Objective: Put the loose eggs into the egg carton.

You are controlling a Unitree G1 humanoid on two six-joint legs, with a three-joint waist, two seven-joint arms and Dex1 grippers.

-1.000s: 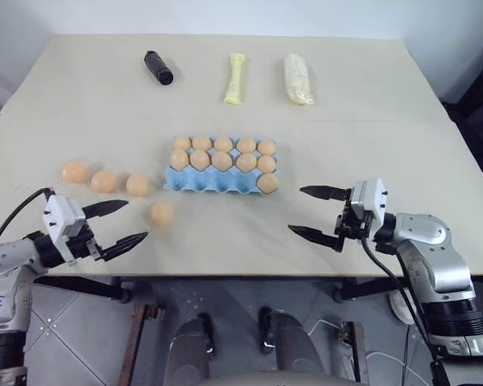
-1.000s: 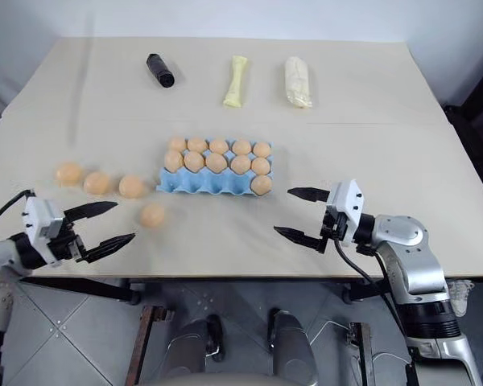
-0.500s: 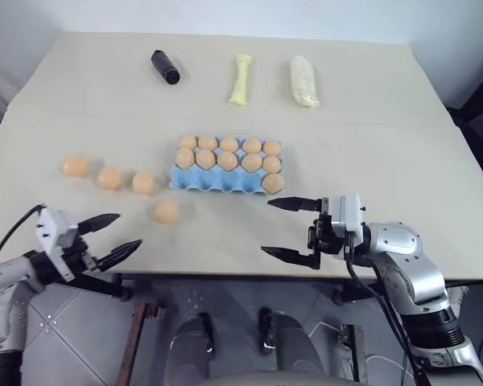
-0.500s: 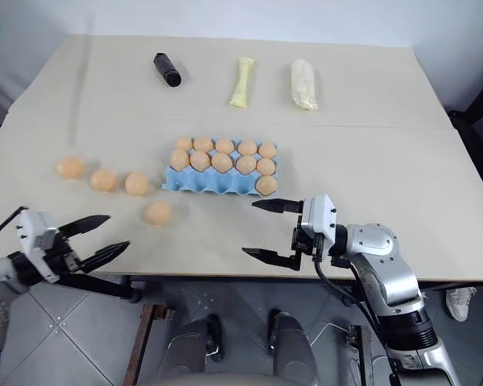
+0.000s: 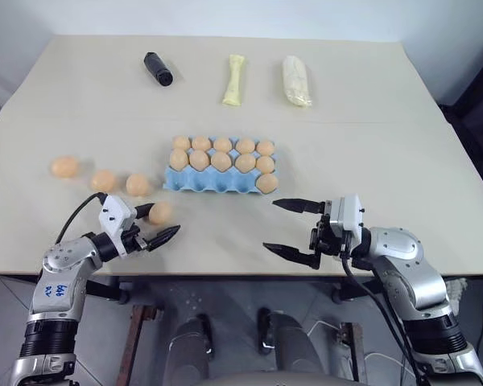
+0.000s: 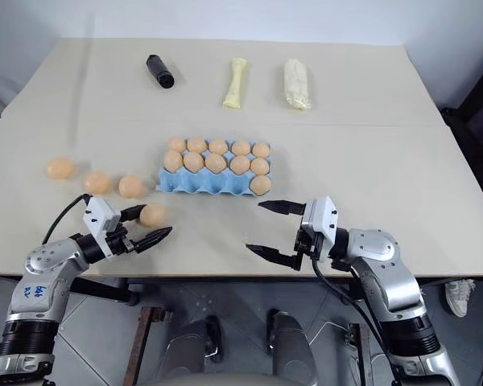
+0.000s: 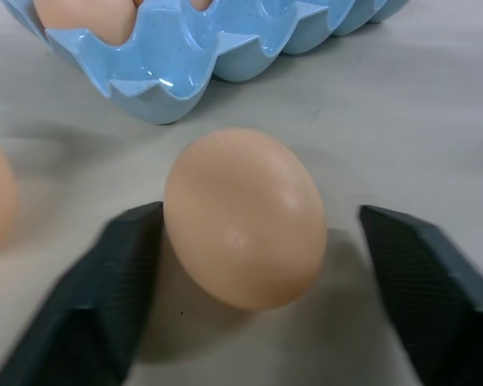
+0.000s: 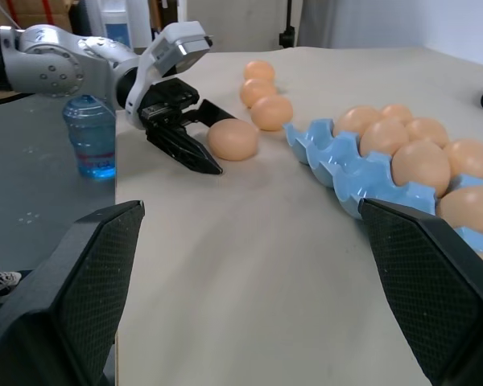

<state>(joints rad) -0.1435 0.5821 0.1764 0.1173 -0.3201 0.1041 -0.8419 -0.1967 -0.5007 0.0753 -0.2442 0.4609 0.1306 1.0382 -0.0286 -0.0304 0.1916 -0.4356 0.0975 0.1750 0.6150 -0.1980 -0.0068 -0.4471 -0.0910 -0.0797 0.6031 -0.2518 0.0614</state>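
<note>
Four loose eggs lie left of the egg carton (image 5: 197, 183): three in a row (image 5: 63, 166), (image 5: 103, 180), (image 5: 137, 184) and one nearer the front edge (image 5: 159, 212). My left gripper (image 5: 163, 220) is open and straddles that nearest egg (image 7: 245, 217); one finger (image 7: 117, 273) touches its shell, while the other finger (image 7: 419, 265) stands a little off it. The light-blue carton holds several eggs in its two back rows and one at the front right. Right of the carton's front, my right gripper (image 5: 270, 223) hangs open and empty over the table.
A black cylinder (image 5: 158, 68), a yellow roll (image 5: 234, 79) and a white roll (image 5: 296, 79) lie along the far side of the table. The table's front edge runs just below both grippers. A water bottle (image 8: 88, 137) stands beyond the table's left edge.
My left gripper has come in from the table's front-left edge to straddle the nearest loose egg, and its fingers have narrowed. The right gripper has drifted slightly left.
</note>
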